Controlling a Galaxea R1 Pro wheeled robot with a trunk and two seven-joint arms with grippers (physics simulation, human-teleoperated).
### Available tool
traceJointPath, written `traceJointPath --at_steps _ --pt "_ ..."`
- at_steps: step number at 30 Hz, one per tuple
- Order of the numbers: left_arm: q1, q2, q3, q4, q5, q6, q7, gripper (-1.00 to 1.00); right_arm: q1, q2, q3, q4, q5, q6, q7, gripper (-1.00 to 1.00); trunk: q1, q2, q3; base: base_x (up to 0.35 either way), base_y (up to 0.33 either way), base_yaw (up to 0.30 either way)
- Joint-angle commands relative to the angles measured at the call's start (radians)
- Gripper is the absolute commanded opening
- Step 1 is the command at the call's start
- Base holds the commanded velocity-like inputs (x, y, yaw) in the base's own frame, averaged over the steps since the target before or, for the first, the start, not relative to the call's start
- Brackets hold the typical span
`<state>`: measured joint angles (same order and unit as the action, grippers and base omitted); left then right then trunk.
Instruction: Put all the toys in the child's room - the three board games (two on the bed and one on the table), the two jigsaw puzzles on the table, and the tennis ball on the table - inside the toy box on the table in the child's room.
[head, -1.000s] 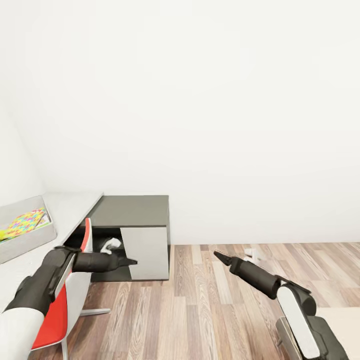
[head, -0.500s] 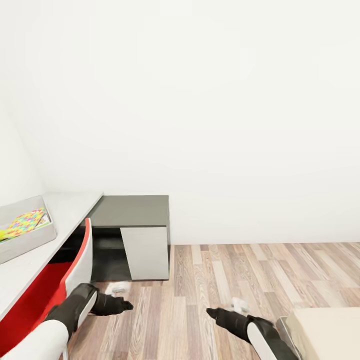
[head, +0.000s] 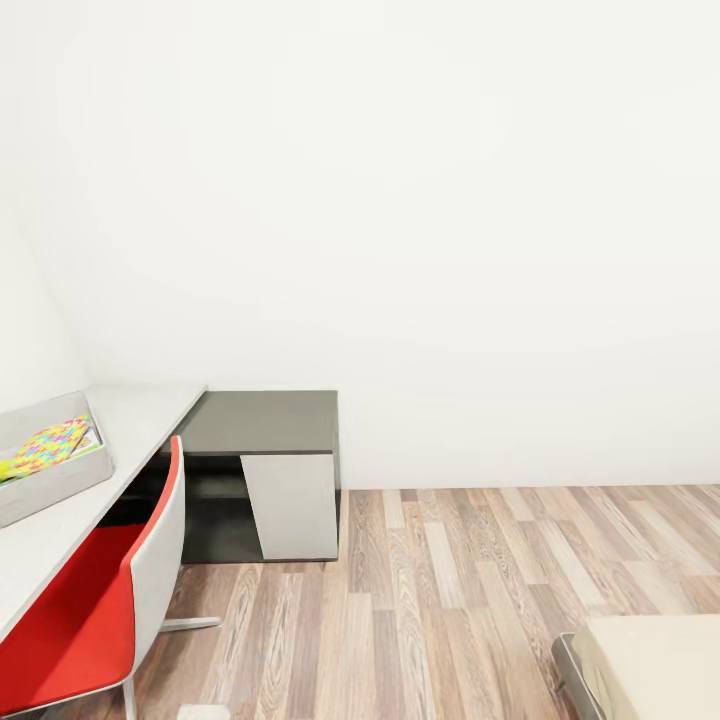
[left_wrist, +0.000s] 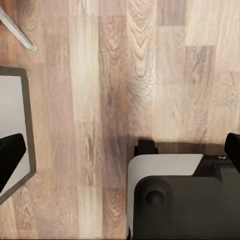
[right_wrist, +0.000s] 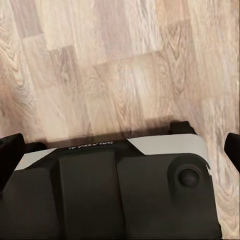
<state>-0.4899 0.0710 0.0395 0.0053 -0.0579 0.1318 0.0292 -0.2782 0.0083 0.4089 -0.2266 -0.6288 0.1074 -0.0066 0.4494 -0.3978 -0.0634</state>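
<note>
The light-grey toy box (head: 50, 485) sits on the pale table (head: 135, 420) at the far left of the head view. A jigsaw puzzle (head: 45, 447) with bright interlocking pieces lies inside it. A corner of the beige bed (head: 650, 660) shows at the lower right. My left gripper (left_wrist: 120, 155) hangs open over the wood floor, its dark fingertips (left_wrist: 10, 157) far apart and nothing between them. My right gripper (right_wrist: 122, 150) is open the same way above my own base (right_wrist: 115, 195). The board games and the tennis ball are out of view.
A red-and-white chair (head: 80, 620) stands at the table's near side. A dark-grey cabinet (head: 265, 420) joins the table against the white wall. Wood-plank floor (head: 450, 580) stretches between the cabinet and the bed. A thin chair leg (left_wrist: 17, 32) crosses the floor in the left wrist view.
Both arms have dropped from in front of the cabinet and floor, down past the bottom of the head view. The head view itself has not shifted.
</note>
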Motion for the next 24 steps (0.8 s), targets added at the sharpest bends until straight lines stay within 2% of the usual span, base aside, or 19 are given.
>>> traceJointPath --at_steps 1,4,9,18,24 --pt "0.021 0.000 0.004 0.005 -0.007 -0.022 0.014 1.00 -0.001 0.003 0.006 0.041 -0.004 -0.020 -0.001 1.00 0.001 -0.002 -0.002 0.000 0.000 0.000" --pt "0.073 0.002 0.003 0.010 -0.009 -0.075 0.027 1.00 0.003 0.003 0.009 0.114 -0.005 -0.058 -0.002 1.00 0.001 -0.002 -0.002 0.000 0.000 0.000" --pt "0.116 0.003 0.002 0.012 -0.011 -0.108 0.033 1.00 0.007 0.005 0.010 0.163 -0.005 -0.077 -0.002 1.00 0.001 -0.002 -0.002 0.000 0.000 0.000" --pt "0.178 0.008 0.002 0.013 -0.009 -0.154 0.035 1.00 0.051 0.002 0.011 0.183 -0.005 -0.092 -0.002 1.00 0.001 -0.002 -0.002 0.000 0.000 0.000" --pt "0.213 0.009 0.003 0.014 -0.006 -0.188 0.036 1.00 0.113 -0.007 0.010 0.185 -0.006 -0.168 -0.003 1.00 0.001 -0.002 -0.002 0.000 0.000 0.000"
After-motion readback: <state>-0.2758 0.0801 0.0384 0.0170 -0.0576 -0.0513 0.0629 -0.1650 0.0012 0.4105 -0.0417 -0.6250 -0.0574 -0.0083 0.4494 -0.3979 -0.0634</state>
